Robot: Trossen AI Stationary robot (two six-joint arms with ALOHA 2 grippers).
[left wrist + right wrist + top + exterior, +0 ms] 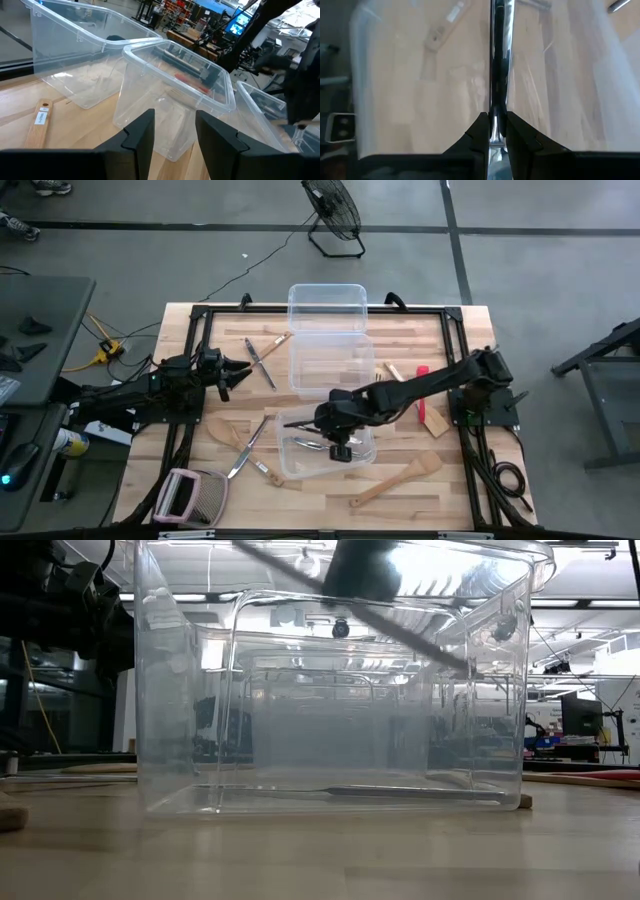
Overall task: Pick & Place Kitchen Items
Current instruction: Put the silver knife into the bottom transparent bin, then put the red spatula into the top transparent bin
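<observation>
right wrist view: my right claw [493,131] is pinched tight on a slim silver utensil [497,60], which runs straight out from between my fingertips. i hold it partway along so the rest hangs over the near clear tub [325,442], ready, i judge, to be let go inside. another metal piece [415,792] already lies on the tub floor. my left claw [172,137] waits half open and empty at the table's left, near the middle tub [175,85].
</observation>
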